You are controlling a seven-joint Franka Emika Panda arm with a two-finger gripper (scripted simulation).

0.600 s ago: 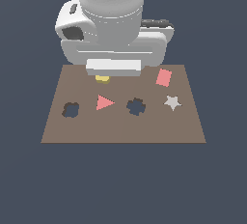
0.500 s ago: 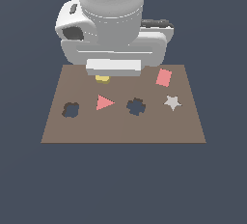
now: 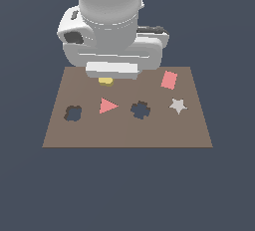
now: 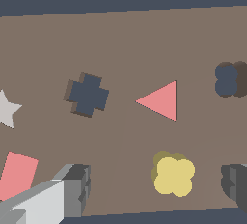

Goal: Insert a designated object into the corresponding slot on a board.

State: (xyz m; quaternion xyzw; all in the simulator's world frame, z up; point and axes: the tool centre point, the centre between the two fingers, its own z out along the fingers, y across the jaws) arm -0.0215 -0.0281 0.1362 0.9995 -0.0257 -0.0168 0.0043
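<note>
Gripper [image 4: 157,187] is spread, fingers [image 4: 72,189] well apart on either side of the yellow block [image 4: 173,175], not touching it. Nothing is pinched yet. The block lies flat on the board [image 3: 124,133], near its far edge as the exterior view shows it, just beyond the red triangle [image 3: 106,106].

Progress: early. Block not grasped, not lifted, nothing inserted. Left, as I judge it: close on the block, lift, carry to the lobed slot [image 3: 73,113] near the board's edge on the exterior view's left, align the lobes, push in. The cross-shaped hole [image 3: 141,110] mid-board is not the match.

Also on the board: red rectangle [image 3: 169,79] and grey star [image 3: 178,105] toward the opposite edge. Brown board sits on a plain dark blue-grey ground [image 3: 124,190].
</note>
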